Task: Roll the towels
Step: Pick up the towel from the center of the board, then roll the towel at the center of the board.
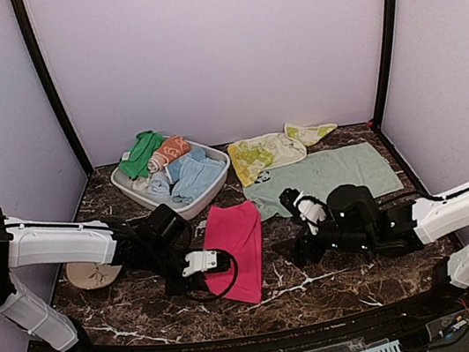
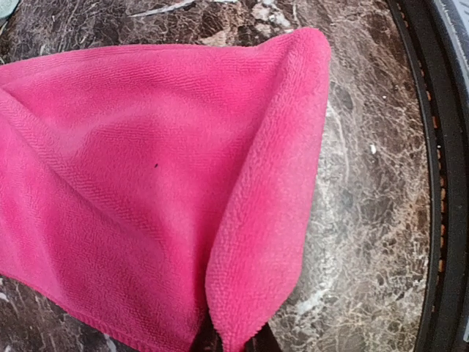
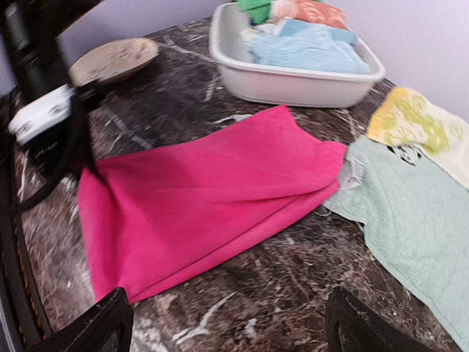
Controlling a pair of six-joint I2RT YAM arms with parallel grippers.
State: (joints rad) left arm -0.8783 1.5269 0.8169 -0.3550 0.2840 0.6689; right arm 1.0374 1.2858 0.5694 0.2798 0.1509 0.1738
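The left gripper is pinching the left edge of the long hot-pink cloth towel lying mid-way across the dark marble table, likely to start its roll, while the right gripper is hovering just right, spread and empty.

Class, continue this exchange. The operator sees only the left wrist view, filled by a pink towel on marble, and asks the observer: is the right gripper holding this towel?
Observer: No. The right gripper is open and empty, just right of the pink towel.
Operator: What lies beyond it?
Observer: A mint towel, spread flat, with a yellow patterned towel at its far-left corner.
Operator: Any others?
Observer: Yes, bundled towels in a white basin at the back left.
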